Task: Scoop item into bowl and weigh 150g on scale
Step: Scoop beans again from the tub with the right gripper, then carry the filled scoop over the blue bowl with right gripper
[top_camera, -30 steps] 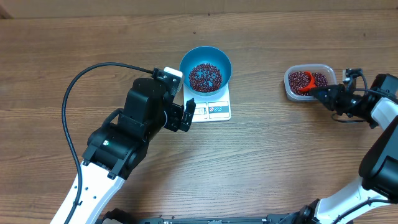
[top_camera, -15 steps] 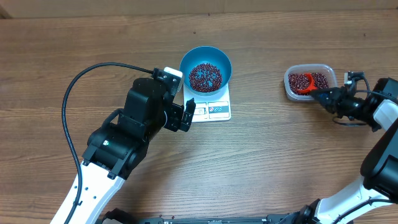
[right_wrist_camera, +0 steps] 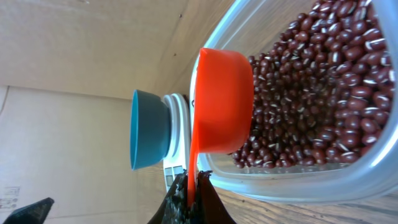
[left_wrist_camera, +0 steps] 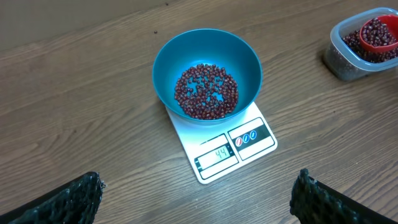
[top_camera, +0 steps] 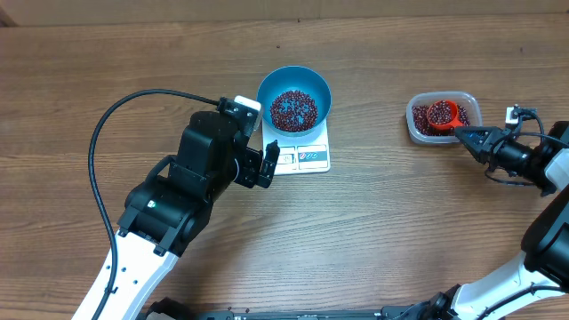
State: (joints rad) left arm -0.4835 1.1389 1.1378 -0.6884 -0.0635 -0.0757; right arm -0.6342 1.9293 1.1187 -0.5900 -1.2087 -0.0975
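The blue bowl (top_camera: pixel 294 84) stands on the white scale (top_camera: pixel 311 158) and holds a shallow heap of red-brown beans (top_camera: pixel 293 108). In the left wrist view the bowl (left_wrist_camera: pixel 249 59) sits at the scale's (left_wrist_camera: pixel 255 140) far end, and the display reads 44. My left gripper (top_camera: pixel 267 165) hangs open just left of the scale, its fingers (left_wrist_camera: pixel 84 193) wide apart over bare wood. My right gripper (top_camera: pixel 468 135) is shut on the handle of an orange scoop (top_camera: pixel 441 114). The scoop (right_wrist_camera: pixel 224 99) sits full of beans over the clear tub (top_camera: pixel 413 124).
The clear tub (right_wrist_camera: pixel 298 183) of beans stands at the right, well apart from the scale. A black cable (top_camera: pixel 102 133) loops over the table's left side. The left arm's body (top_camera: pixel 178 196) covers the near left.
My right gripper has drawn back to the right and turned the scoop from digging in the tub to cup-up with beans in it. The left arm has not moved.
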